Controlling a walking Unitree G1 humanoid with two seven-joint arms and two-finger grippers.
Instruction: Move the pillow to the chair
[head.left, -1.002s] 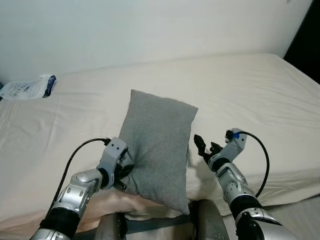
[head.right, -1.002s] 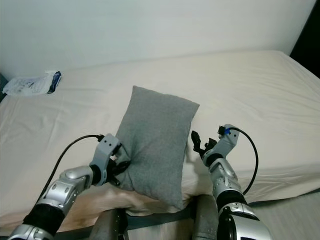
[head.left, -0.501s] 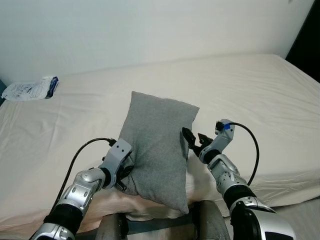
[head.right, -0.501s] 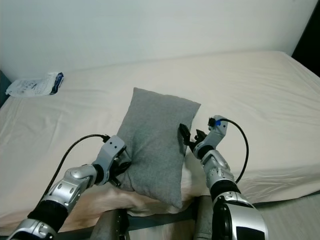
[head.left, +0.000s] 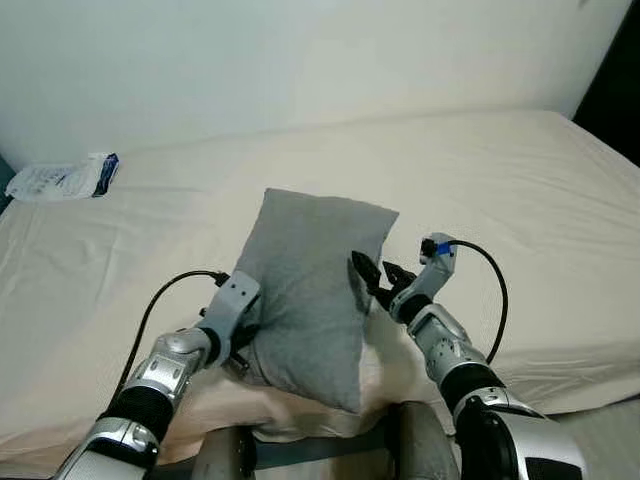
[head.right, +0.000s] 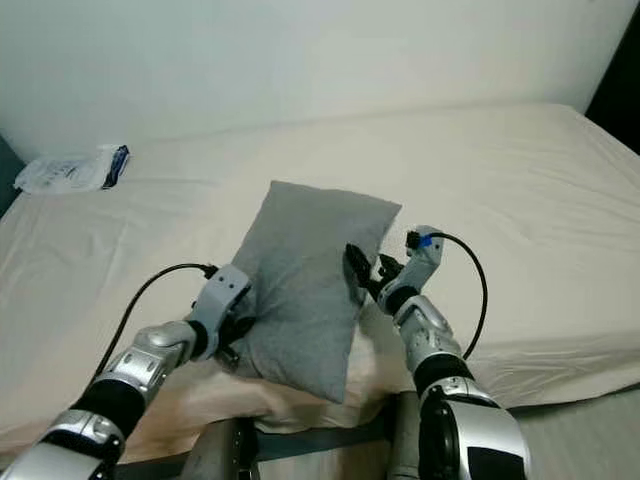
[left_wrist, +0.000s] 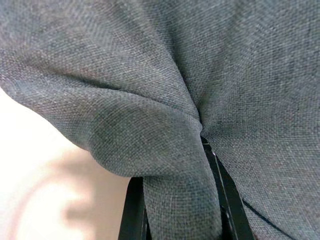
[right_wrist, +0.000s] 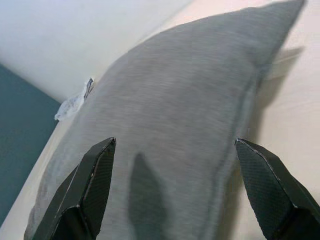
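While the grey pillow (head.left: 310, 285) lies lengthwise near the front edge of the bed (head.left: 520, 190), its near end overhangs that edge slightly and its far corners point toward the pale wall (head.left: 300, 60). Broad stretches of cream sheet lie bare to both sides and behind it, lightly creased. Left gripper (head.left: 243, 340) meets the pillow's near left edge; in the left wrist view its two black fingers (left_wrist: 134, 212) are pinched on a bunched fold of the coarse woven fabric (left_wrist: 165, 100). Right gripper (head.left: 372, 280) sits at the pillow's right edge about midway along, fingers spread wide, one black fingertip (right_wrist: 85, 192) over the fabric and the other beyond the seam; whether either touches cannot be told. Pillow surface is soft, rounded, with a stitched border. A crinkled white plastic packet (head.left: 62, 177) rests far left by the wall, well apart from the pillow
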